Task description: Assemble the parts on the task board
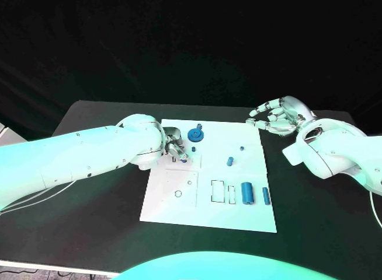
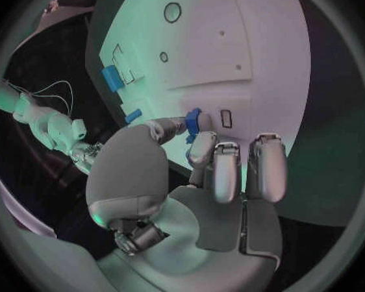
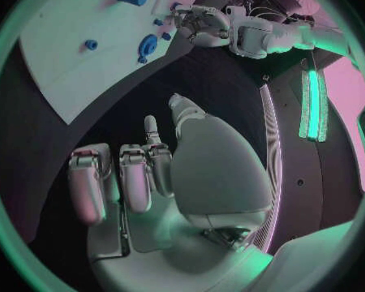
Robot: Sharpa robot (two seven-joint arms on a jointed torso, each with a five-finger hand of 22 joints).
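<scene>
Seeing my left hand (image 1: 173, 149) over the task board (image 1: 179, 204), far-left part, pinching a small blue part (image 2: 193, 119) at its fingertips. Right hand (image 1: 278, 116) hovers off the board's far-right corner, fingers loosely curled, holding nothing. Blue round part (image 1: 196, 136) sits at the far edge, cylinders (image 1: 247, 194) lie near-right.

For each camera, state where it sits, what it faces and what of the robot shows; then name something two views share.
Head view: above, facing down at the task board; both arms.
Left wrist view: behind the left hand, facing the board; it pinches a blue part.
Right wrist view: behind the right hand, off the board over black table.
Shared: blue gear.
</scene>
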